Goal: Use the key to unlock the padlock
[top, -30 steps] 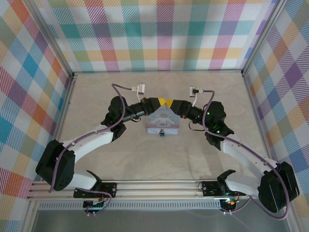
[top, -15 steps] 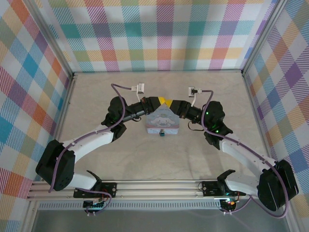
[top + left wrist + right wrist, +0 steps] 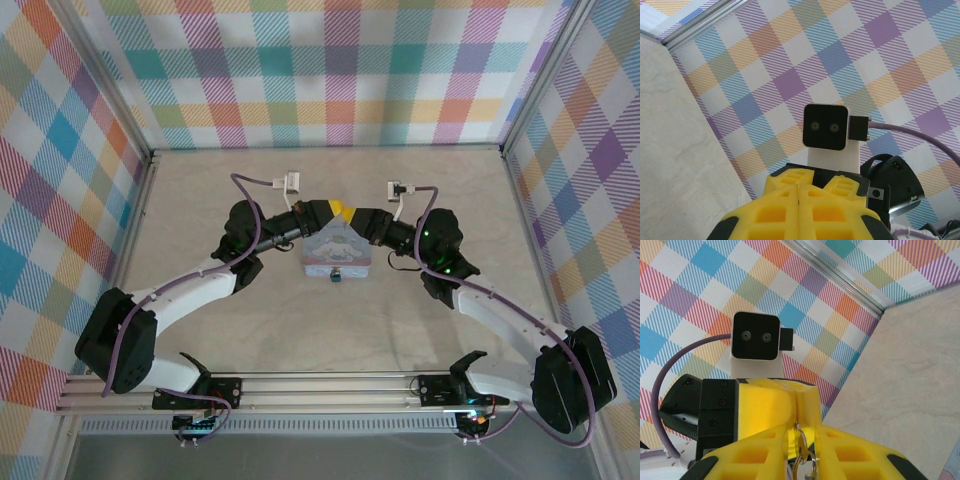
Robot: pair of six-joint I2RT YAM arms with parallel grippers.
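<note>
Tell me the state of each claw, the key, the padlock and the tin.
left claw: shut on the key.
right claw: closing on the key.
key: held in the left claw.
tin: closed.
padlock: on the tin's front; locked or not, too small to tell.

walls (image 3: 340,70) plaid: pastel pink, blue, green, orange and purple on white. table (image 3: 200,200) cream, faintly marbled. tin (image 3: 338,250) pale blue with a white cartoon figure. padlock (image 3: 337,276) dark bluish. cables (image 3: 250,183) purple. arms (image 3: 190,295) white and black. fingers (image 3: 780,215) yellow. key (image 3: 800,445) silver-grey.
</note>
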